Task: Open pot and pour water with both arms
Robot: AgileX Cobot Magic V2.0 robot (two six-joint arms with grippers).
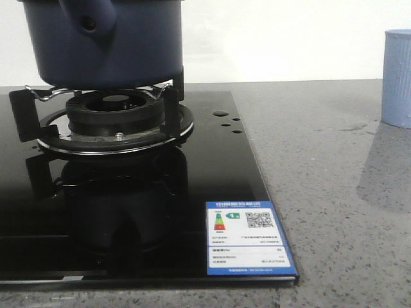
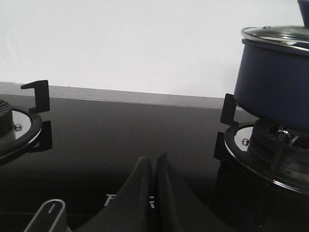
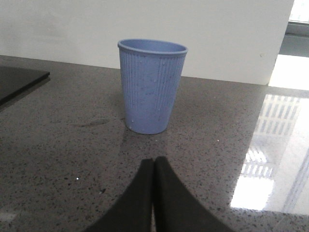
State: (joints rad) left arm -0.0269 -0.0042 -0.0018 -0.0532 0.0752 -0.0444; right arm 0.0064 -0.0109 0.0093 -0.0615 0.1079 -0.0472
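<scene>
Left gripper: fingers together, holding nothing, low over the black hob.
Right gripper: fingers together, empty; ribbed cup at 12 o'clock.
Pot: lidded, on burner, 11 o'clock in the front view.

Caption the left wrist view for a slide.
Shut left gripper low over the black hob, lidded navy pot on the burner beside it.

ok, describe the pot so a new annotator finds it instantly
Start at the black glass cooktop on the grey speckled counter. The pot sits on the metal supports of the gas burner at the hob's far end. It is large, dark navy and straight-sided, with a stubby holed handle and a metal-rimmed glass lid, unlike the small, ribbed light-blue cup standing on the bare counter.
</scene>
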